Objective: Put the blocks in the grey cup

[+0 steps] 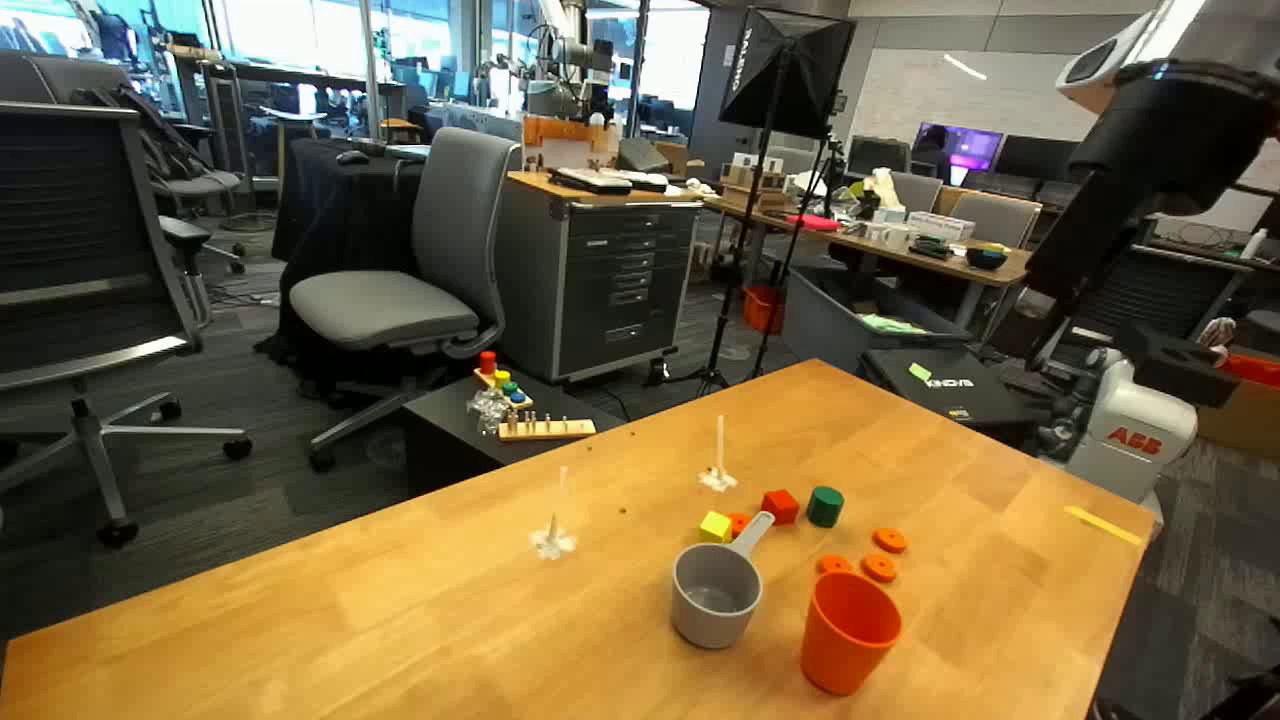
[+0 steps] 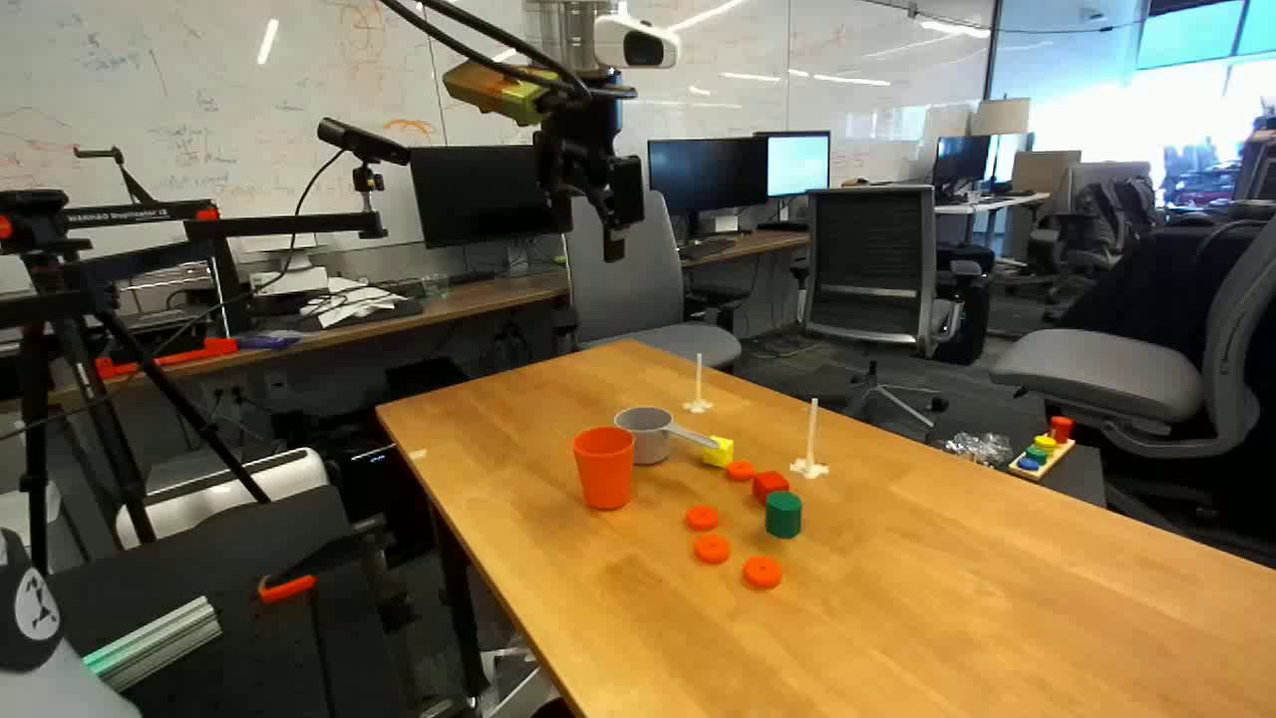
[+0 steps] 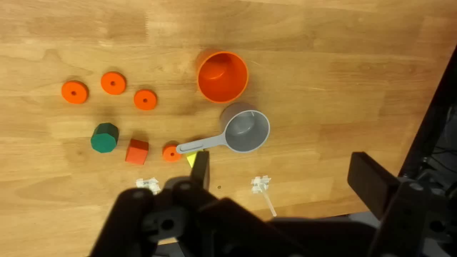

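Leftward in the wrist view lay orange discs (image 3: 113, 77), green block (image 3: 104, 139), red block (image 3: 137, 152) and yellow block (image 3: 192, 157), then the orange cup (image 3: 225, 76) and, just beside it, the grey cup (image 3: 247, 132). The gripper (image 3: 280, 167) hung with its fingers wide apart; the table (image 3: 357, 89) stretched broadly rightward to its edge.

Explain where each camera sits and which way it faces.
Wrist view: sits by the open claw, looking down at the table; the claw shows along the bottom.
An exterior view: stands apart from the arm, which shows upper right; looks across the table toward a drawer cabinet.
An exterior view: stands apart, looks across the table toward a whiteboard; arm and claw show at top.
Both exterior views share the grey cup, orange cup and green block.
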Robot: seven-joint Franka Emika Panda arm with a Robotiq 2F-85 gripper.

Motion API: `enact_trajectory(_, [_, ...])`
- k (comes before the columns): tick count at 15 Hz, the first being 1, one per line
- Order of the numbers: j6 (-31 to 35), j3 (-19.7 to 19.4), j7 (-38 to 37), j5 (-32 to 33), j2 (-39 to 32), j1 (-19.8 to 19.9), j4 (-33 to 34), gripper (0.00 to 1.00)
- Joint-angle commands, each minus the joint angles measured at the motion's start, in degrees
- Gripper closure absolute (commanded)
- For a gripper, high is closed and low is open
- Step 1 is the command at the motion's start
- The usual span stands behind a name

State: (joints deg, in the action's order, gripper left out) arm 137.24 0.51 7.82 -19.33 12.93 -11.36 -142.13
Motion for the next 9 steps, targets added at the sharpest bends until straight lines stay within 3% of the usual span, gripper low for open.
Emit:
enact_trajectory(1, [-0.20,1.02,0.13,-0.24,0.02,1.03,0.27,0.00])
enact_trajectory(4, [0.08,1.57,-1.37,2.66,-2.50,1.96,3.75,0.00])
enact_trajectory(9, [-1.62,1.58,-1.83,7.09,-12.51,3.58,18.08,0.00])
